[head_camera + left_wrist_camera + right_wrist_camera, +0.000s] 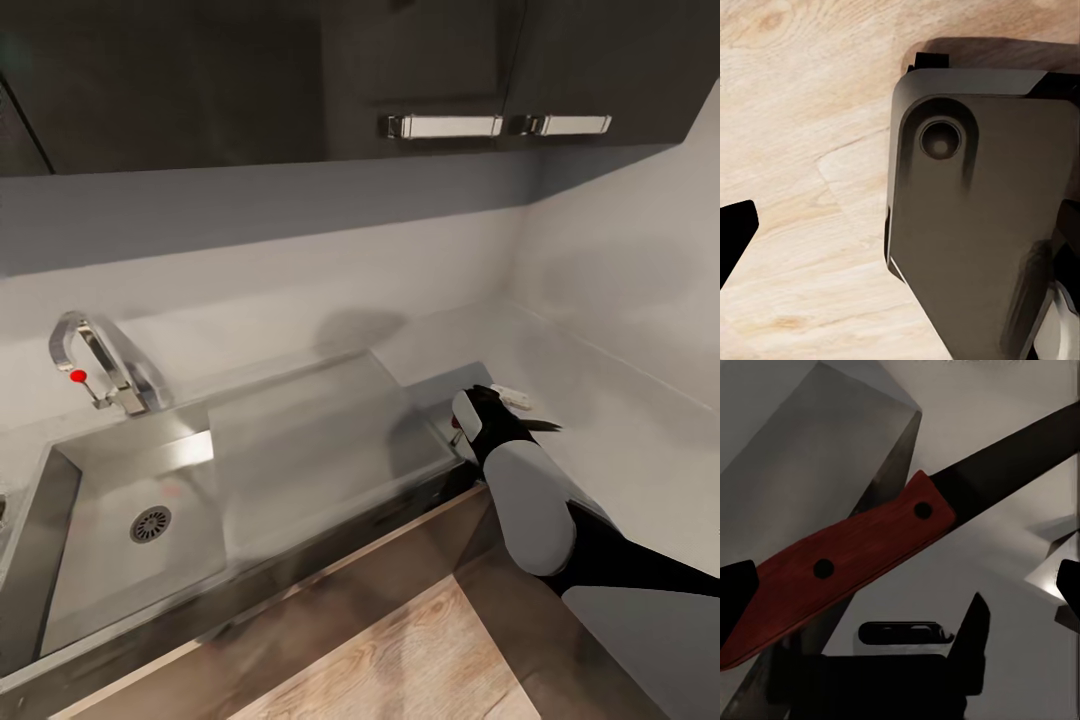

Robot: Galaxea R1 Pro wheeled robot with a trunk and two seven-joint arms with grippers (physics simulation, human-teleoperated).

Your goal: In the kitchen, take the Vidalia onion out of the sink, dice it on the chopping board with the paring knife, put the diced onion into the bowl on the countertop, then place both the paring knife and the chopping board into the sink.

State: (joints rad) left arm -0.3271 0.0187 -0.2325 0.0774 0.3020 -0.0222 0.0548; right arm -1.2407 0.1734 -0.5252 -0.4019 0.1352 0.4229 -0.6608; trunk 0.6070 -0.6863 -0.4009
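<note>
Below the right gripper, the paring knife is seen in the right wrist view lying crosswise between the two dark fingertips, which are wide open over its red handle, with the thin dark blade pointing away to one side. In the head view, the right gripper is placed over the countertop just beside the drainboard end of the sink, so the basin lies to the robot's left of the knife, and the right arm is judged the nearer one. The left gripper is open.
</note>
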